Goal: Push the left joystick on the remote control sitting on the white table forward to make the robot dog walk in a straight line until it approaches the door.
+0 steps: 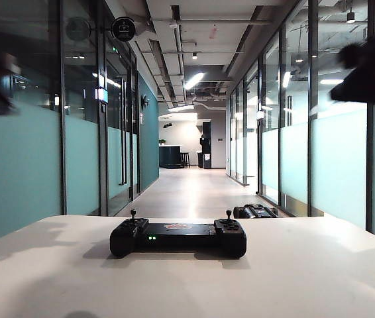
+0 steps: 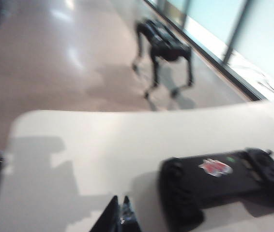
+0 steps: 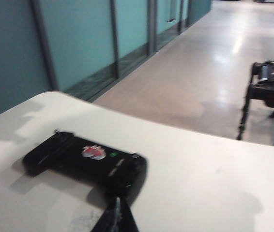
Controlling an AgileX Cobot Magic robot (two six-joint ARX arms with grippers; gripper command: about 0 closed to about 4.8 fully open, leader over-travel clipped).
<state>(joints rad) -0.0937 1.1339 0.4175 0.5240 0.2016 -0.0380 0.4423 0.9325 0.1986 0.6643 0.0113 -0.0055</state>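
— Table (image 1: pixel 307 278) first: how does it look from where you stand?

— White, matte, wide. My white table fills the lower part of the exterior view, and everything else I place against the remote control (image 1: pixel 178 237) lying on it, near its far edge.

— And the dog?

— The robot dog (image 2: pixel 162 46) stands on the corridor floor (image 1: pixel 194 189) beyond the remote control, off the table, on all four legs, close to the glass wall (image 1: pixel 340 165) on the right. From the exterior view only its back shows, just behind the remote's right end.

— Your arms?

— Both hang above and to either side of the remote control, blurred. My left gripper (image 2: pixel 119 215) is high above the table, well to the left of the remote, not touching it; its two tips sit nearly together. My right gripper (image 3: pixel 116 215) hovers high above the table, well to the right of the remote, with its fingers pressed together on nothing.

— The remote itself?

— Flat, two small green lights lit, reddish mark at the centre.

— The stick?

— The left joystick (image 1: pixel 133 214) stands upright at the remote's left end, untouched.
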